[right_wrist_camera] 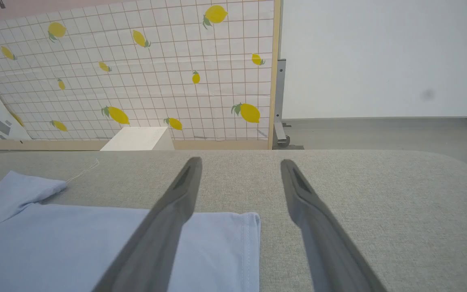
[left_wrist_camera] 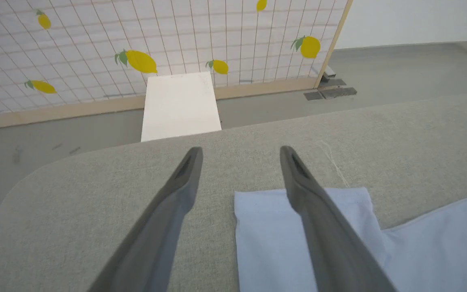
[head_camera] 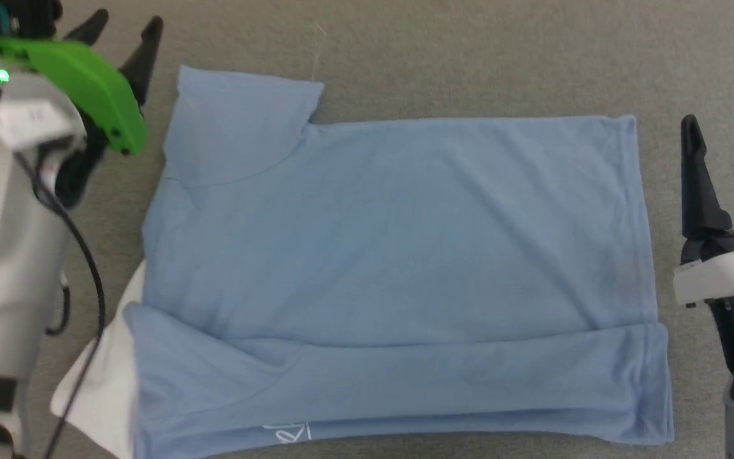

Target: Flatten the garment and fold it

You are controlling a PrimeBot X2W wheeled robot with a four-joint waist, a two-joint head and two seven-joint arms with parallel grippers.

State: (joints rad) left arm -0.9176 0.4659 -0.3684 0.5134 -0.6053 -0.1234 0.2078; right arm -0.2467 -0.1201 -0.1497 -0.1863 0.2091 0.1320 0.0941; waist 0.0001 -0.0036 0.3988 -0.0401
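Squarely between the two hands lay the garment [head_camera: 392, 255], spread on the grey counter [head_camera: 469, 57]. The left hand [head_camera: 126, 22] hung just off its sleeve end and the right hand [head_camera: 720, 121] just off its hemmed end. In the left wrist view one finger [left_wrist_camera: 318, 227] crossed in front of the sleeve (whether it touched the cloth I could not tell).

The garment was a soft, light blue knit, roughly rectangular, with faint creases. Its near long edge was folded over into a band that bore a small white script logo [head_camera: 290, 433]. A white panel [head_camera: 109, 363] stuck out at the near left corner, and a loose pale thread [head_camera: 318, 48] trailed from the far sleeve. The counter had a coarse woven cover and rounded corners.

Both hands pointed away from the robot, their long dark fingers spread wide and holding nothing. A green housing [head_camera: 86, 83] sat on the left wrist.
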